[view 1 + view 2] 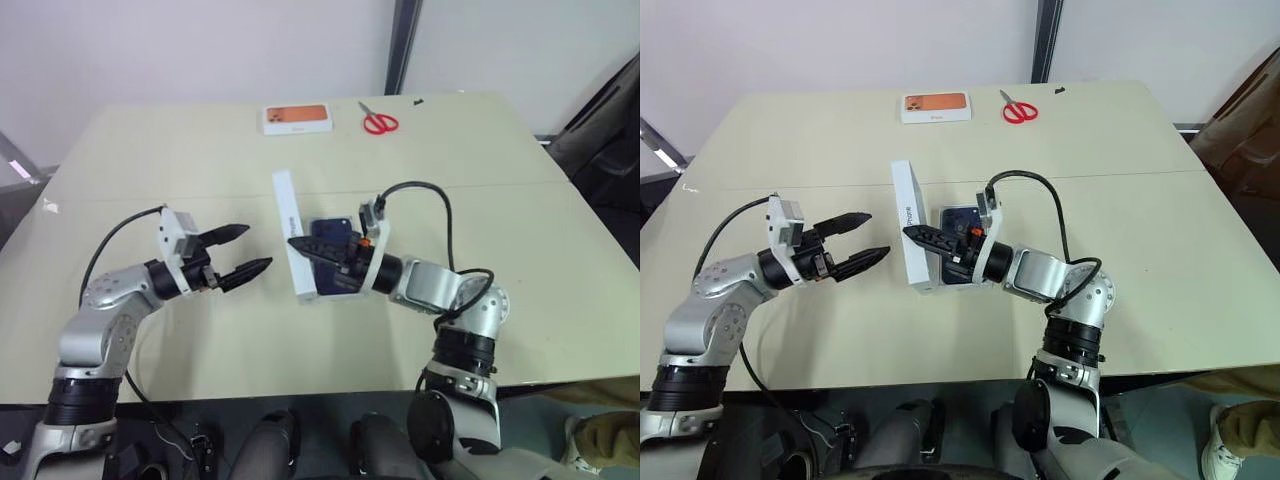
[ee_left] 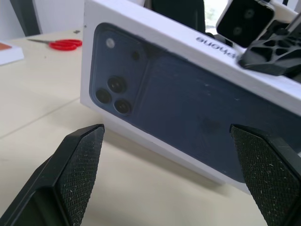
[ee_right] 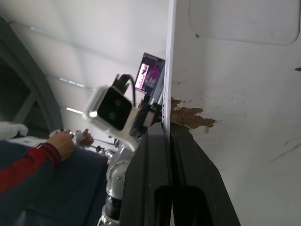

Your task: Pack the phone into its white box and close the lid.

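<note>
The lid [image 1: 912,228], a shallow white cardboard cover printed with a dark blue phone, is held on edge above mid-table [image 1: 1140,250]. The right gripper [image 1: 915,236] pinches its thin wall, fingers clamped tight. The left gripper [image 1: 864,240], knurled black fingers spread wide, faces it, holding nothing.

Beige table [image 1: 520,250] (far edge: orange-printed box [image 1: 296,118], red scissors [image 1: 379,122])
</note>
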